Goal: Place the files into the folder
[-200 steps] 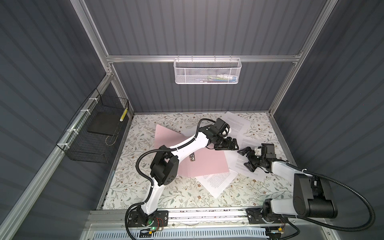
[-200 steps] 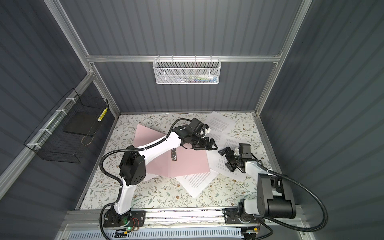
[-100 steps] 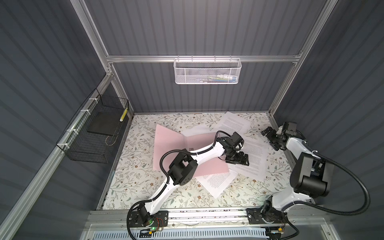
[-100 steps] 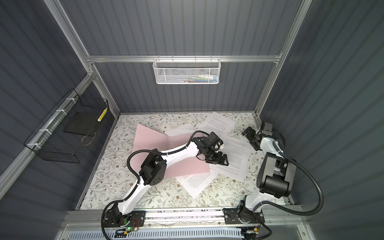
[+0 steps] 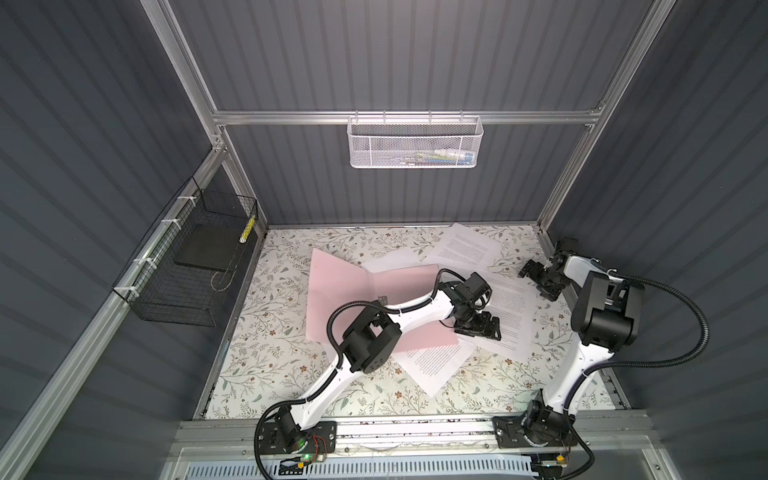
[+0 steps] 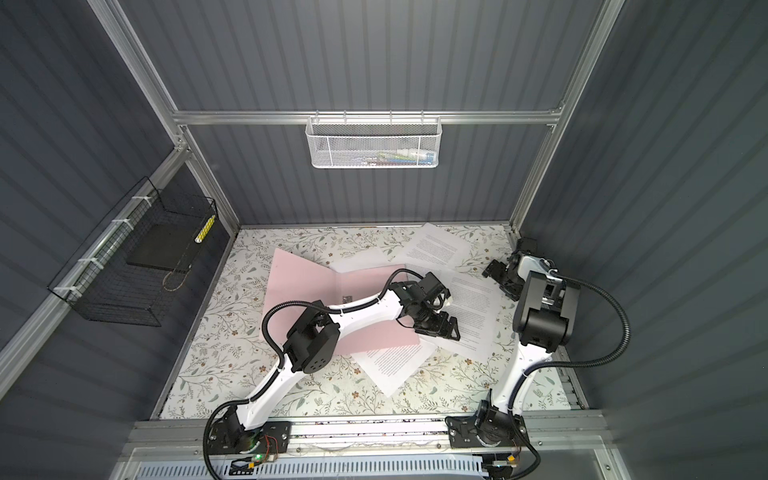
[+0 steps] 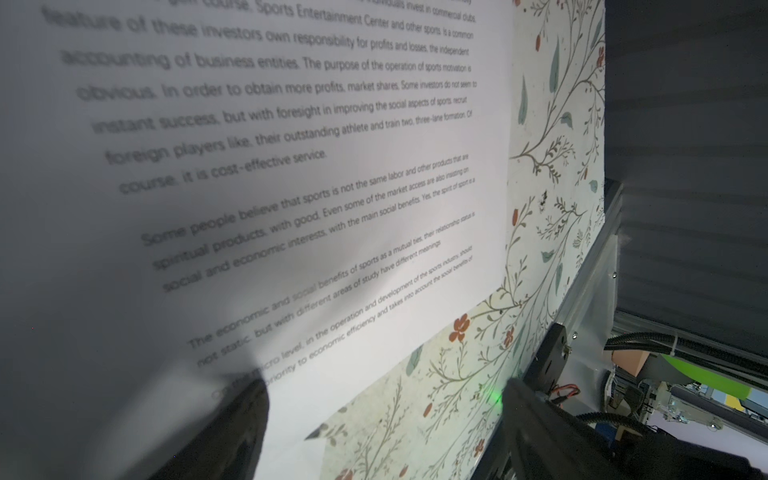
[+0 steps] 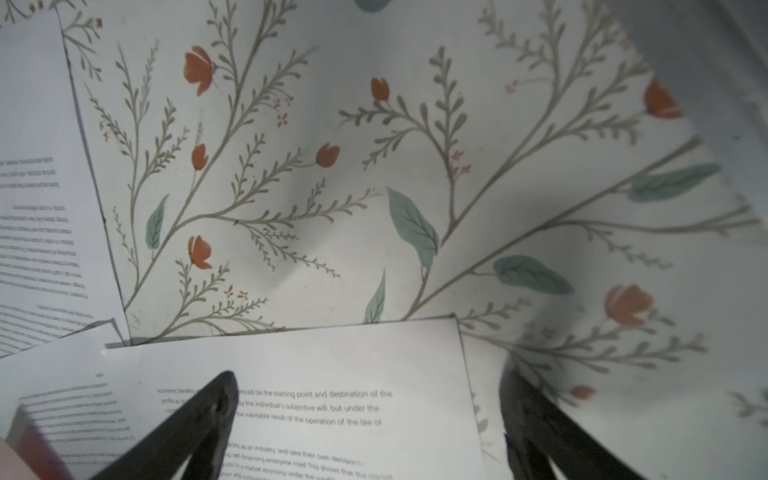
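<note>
Left claw (image 5: 482,330) released, low over files (image 5: 513,316) | right claw (image 5: 536,282) released, beside them | open pink folder (image 5: 345,286) just left of left claw

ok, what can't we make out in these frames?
- Folder: in both top views the left arm covers part of its right flap, so any sheets inside are hidden.
- Clip: too small to tell open or closed.
- White mesh basket: contents too small, behind mesh.
- Left gripper: left wrist view shows only blurred fingers cut by the edge; contact with the sheet unclear.
</note>
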Tool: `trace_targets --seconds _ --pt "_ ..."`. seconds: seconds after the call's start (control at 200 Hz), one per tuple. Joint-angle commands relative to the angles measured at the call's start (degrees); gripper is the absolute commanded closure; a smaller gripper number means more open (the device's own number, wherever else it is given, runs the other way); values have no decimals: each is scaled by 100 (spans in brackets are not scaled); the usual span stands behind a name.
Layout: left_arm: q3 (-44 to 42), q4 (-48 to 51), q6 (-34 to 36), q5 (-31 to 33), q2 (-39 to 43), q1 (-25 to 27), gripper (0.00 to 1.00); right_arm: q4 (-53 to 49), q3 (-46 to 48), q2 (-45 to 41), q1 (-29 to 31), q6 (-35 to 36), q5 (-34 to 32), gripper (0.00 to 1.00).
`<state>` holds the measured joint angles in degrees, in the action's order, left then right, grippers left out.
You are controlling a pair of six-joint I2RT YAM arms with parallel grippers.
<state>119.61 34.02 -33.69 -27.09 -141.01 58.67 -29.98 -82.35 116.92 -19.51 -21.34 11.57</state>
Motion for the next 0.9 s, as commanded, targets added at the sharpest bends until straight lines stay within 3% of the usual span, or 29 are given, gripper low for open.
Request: trace_targets --seconds 0.0,0.135,0.255,0.455,0.485,0.69,0.896 --pt "-249 413 73 116 -19 -14 12 -834 -553 283 -10 259 24 3" --pt "-249 407 113 82 7 -14 12 -1278 -940 589 23 325 240 2" --pt "-164 469 173 56 -5 -14 11 -1343 -910 591 61 437 692 2" --pt "74 600 269 -24 -178 -14 12 -1825 -915 597 174 671 711 2" --pt "113 630 282 -24 -223 -22 11 -1856 -871 563 192 679 951 2" --pt "154 628 319 -51 -328 -23 11 -1576 -59 186 193 519 1606 3" --pt "145 615 354 -19 -418 -32 12 -415 1379 -1318 18 -172 2407 1"
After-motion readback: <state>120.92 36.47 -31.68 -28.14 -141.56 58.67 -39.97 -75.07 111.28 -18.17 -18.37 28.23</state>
